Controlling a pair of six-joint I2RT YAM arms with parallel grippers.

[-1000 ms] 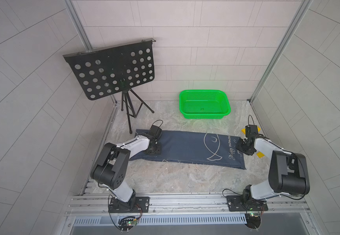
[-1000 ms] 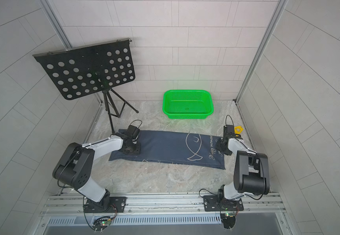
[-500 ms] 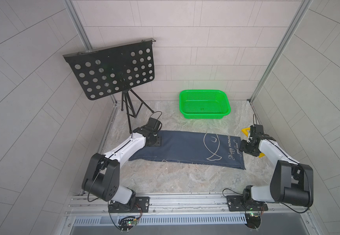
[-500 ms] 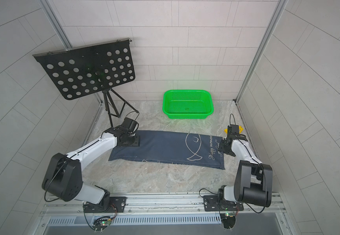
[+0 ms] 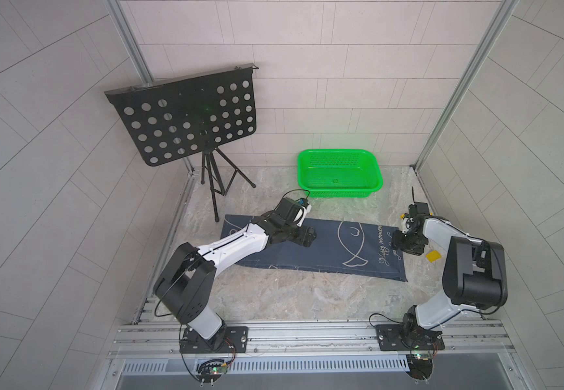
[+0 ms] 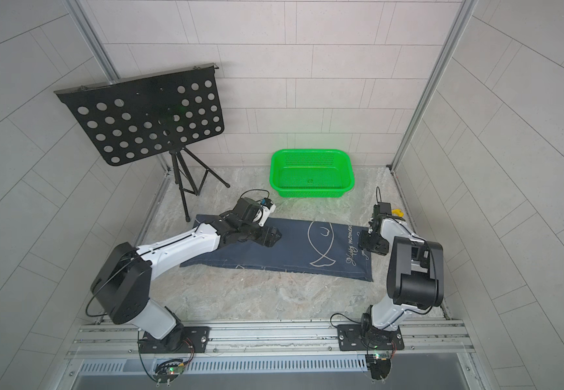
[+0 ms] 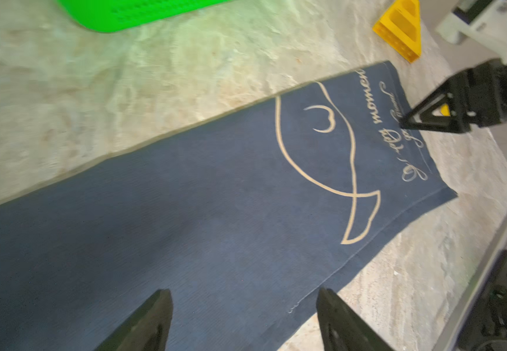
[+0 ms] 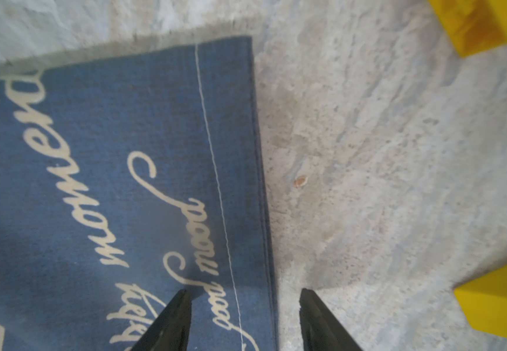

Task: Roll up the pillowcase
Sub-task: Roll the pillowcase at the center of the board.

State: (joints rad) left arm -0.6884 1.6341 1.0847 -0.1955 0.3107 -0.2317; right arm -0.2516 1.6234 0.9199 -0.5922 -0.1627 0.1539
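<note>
1. Both top views show the pillowcase (image 5: 341,251) lying flat and unrolled across the desk (image 5: 274,297) from 9 to 3 o'clock. A green basket (image 5: 339,172) sits at its 12 o'clock and a music stand (image 5: 186,118) at 10 o'clock.
2. Only the left wrist view settles the left claw (image 7: 244,291): jaws spread wide over plain cloth, holding nothing.
3. Only the right wrist view shows the right claw (image 8: 244,291) parted astride the 3 o'clock hem. One tip is over the cursive writing (image 8: 73,182), the other over bare desk, and nothing is held.
4. Wrist views also reveal yellow blocks (image 8: 474,27) beyond that hem, which look tiny from above.
</note>
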